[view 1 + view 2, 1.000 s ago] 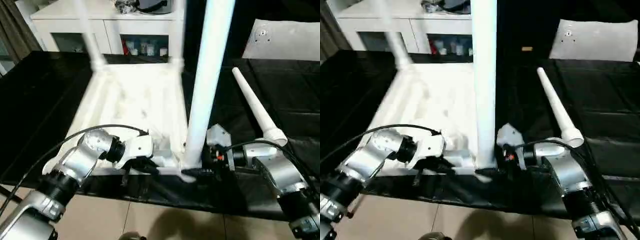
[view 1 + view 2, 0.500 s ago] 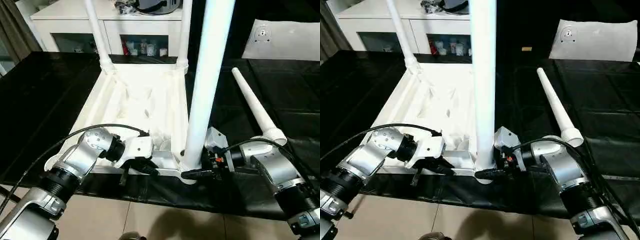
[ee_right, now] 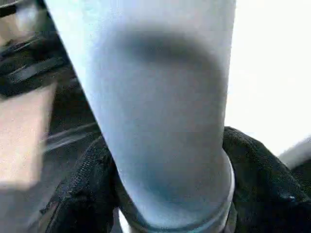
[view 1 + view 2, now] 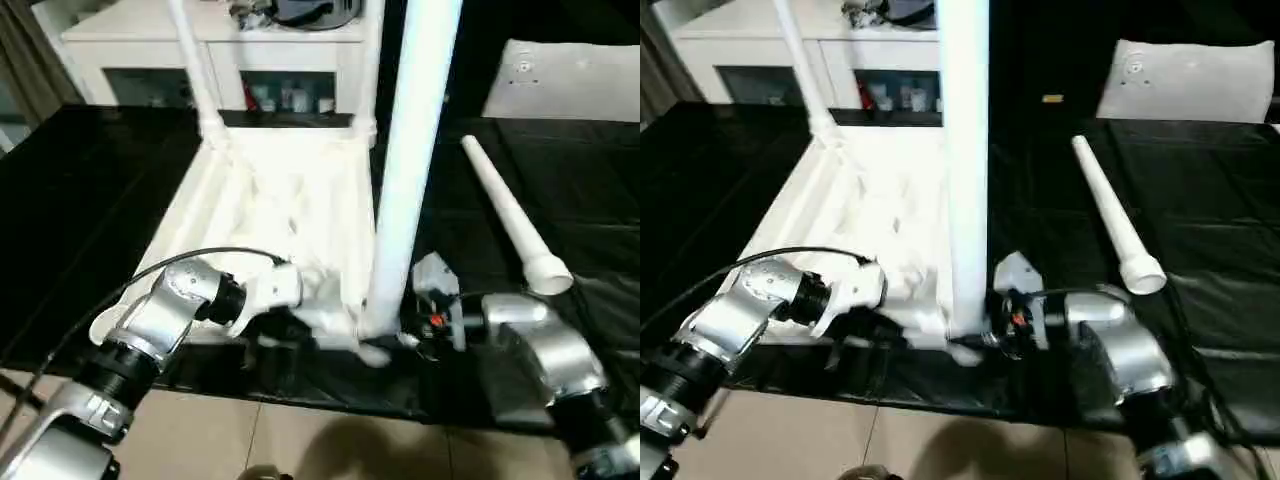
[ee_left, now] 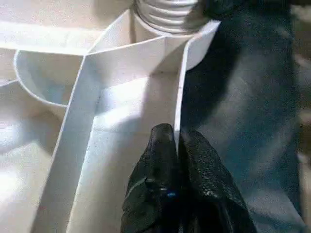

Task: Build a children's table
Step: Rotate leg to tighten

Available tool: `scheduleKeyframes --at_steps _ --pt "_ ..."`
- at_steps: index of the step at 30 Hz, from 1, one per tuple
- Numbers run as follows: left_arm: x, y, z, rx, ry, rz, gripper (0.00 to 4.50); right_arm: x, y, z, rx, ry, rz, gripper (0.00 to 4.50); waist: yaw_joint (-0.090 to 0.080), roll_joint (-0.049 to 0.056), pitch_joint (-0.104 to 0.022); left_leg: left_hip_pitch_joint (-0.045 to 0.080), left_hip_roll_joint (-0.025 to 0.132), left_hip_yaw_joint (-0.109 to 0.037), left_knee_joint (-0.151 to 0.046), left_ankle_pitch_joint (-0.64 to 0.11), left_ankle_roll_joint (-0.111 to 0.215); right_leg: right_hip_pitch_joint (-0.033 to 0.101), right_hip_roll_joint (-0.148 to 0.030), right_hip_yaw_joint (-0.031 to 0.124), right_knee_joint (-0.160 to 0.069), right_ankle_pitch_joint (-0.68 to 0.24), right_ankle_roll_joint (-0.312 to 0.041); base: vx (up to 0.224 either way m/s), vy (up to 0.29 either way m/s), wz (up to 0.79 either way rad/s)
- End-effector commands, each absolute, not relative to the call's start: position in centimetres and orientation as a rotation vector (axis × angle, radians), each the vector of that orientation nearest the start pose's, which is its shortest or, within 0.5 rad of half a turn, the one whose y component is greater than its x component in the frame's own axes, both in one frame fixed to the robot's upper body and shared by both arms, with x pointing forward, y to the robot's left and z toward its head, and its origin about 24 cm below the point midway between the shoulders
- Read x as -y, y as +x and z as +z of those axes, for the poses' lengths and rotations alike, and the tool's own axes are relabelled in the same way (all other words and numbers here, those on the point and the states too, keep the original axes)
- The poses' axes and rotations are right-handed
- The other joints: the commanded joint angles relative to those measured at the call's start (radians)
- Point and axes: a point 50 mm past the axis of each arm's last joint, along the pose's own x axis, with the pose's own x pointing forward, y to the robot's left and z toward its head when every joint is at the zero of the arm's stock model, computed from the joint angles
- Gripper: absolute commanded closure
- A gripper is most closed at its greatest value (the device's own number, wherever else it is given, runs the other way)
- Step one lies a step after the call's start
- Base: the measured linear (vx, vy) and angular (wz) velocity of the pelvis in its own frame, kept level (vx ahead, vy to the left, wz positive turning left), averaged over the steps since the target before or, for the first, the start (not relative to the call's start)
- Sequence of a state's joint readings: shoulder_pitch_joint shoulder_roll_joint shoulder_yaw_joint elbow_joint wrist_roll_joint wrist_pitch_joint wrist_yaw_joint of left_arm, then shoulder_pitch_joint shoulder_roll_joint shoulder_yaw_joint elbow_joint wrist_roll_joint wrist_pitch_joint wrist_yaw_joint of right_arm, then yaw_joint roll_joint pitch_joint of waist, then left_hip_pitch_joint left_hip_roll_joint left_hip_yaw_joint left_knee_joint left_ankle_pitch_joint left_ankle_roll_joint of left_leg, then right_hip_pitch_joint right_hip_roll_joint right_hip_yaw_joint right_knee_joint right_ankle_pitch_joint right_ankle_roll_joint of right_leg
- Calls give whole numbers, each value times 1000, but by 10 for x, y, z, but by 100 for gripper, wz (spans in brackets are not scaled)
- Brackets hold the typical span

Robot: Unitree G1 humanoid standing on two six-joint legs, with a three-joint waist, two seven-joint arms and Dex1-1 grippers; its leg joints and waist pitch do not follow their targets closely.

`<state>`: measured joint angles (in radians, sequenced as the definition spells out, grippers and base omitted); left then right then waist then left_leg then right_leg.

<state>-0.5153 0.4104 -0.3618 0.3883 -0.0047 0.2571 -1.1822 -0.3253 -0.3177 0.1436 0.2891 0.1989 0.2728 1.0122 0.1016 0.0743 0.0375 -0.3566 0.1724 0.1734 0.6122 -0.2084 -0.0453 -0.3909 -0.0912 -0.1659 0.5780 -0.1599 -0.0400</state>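
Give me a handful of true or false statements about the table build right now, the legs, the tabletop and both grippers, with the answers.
1. The tabletop lies underside up on the black-covered table. True.
2. All four legs stand in their sockets. False: three stand upright; the loose leg lies on the black cover to the right of the tabletop.
3. The left gripper is pinched shut on the tabletop's thin rim near a corner socket. True.
4. The right gripper hangs free above the loose leg. False: its fingers sit on either side of the near upright leg, low at its base.
5. The cabinet stands beyond the far edge of the black-covered table. True.
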Motion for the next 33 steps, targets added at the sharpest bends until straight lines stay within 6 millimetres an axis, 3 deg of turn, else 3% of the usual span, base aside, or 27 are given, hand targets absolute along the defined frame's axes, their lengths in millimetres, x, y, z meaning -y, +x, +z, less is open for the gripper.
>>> scheduleKeyframes --at_steps 1,2,3,4,5,7,8,9,10,14,17,19,24,25,26,33 --pt "-101 303 62 -398 335 -1306 450 104 282 43 -300 38 1149 176 -21 -11 -47 15 56 -32 -76 -305 23 46 -84 52 -118 -565 -13 0 0 0" --pt "-93 306 63 -382 285 -1231 450 96 288 41 -306 92 1043 176 -29 -8 -47 18 56 -32 -76 -315 20 46 -84 51 -118 -569 -11 0 0 0" --pt "-84 310 63 -367 228 -1124 450 85 294 41 -303 152 952 176 -48 -4 -40 18 58 -36 -77 -348 8 45 -82 41 -127 -590 -9 0 0 0" --pt "-82 311 63 -364 212 -1090 450 82 296 42 -302 170 929 176 -65 -5 -45 29 53 -40 -69 -374 0 44 -83 27 -136 -603 2 0 0 0" --pt "-79 311 63 -363 197 -1063 450 79 298 42 -304 176 904 176 -72 -7 -48 21 50 -42 -69 -366 5 52 -82 25 -133 -588 10 0 0 0" --pt "-72 315 64 -348 183 -971 450 71 301 42 -318 196 855 176 -87 -2 -50 -1 58 -48 -81 -329 27 66 -84 34 -122 -517 12 0 0 0" --pt "-69 315 65 -345 180 -944 450 69 303 40 -331 185 823 176 -91 -6 -57 1 55 -45 -78 -296 35 62 -87 42 -119 -471 -6 0 0 0" --pt "-67 315 66 -346 177 -927 450 67 304 39 -340 176 796 176 -94 -5 -57 -7 52 -43 -77 -260 49 65 -87 46 -113 -435 -29 0 0 0" --pt "-64 315 67 -341 181 -915 450 65 304 38 -342 182 787 121 -96 -8 -59 -9 52 -40 -75 -228 62 64 -87 49 -109 -415 -39 0 0 0" --pt "-58 311 67 -340 210 -932 450 60 302 39 -316 172 772 85 -89 -7 -65 -16 51 -35 -71 -129 99 68 -87 55 -96 -327 -63 0 0 0" --pt "-61 309 65 -352 238 -946 450 62 301 42 -289 146 772 56 -84 -1 -68 -16 60 -37 -71 -85 116 68 -85 59 -82 -243 -88 0 0 0" --pt "-68 309 64 -358 255 -961 450 68 300 44 -266 135 776 36 -84 3 -69 -14 64 -38 -71 -90 121 67 -84 60 -77 -209 -105 0 0 0" --pt "-81 306 61 -376 298 -1015 450 85 296 48 -225 100 808 4 -84 6 -64 -11 62 -36 -75 -151 106 67 -85 61 -84 -251 -101 0 0 0" --pt "-88 304 59 -391 316 -1046 450 94 294 51 -207 82 832 4 -80 11 -64 -9 61 -37 -75 -159 101 66 -84 60 -86 -262 -93 0 0 0" --pt "-92 303 59 -399 321 -1061 450 98 293 52 -200 73 843 4 -81 7 -62 -9 63 -36 -76 -162 104 66 -83 61 -87 -267 -89 0 0 0" --pt "-119 295 51 -446 407 -1232 450 127 284 59 -203 -23 992 4 -60 6 -63 -7 65 -36 -76 -151 113 64 -85 65 -81 -262 -89 0 0 0"
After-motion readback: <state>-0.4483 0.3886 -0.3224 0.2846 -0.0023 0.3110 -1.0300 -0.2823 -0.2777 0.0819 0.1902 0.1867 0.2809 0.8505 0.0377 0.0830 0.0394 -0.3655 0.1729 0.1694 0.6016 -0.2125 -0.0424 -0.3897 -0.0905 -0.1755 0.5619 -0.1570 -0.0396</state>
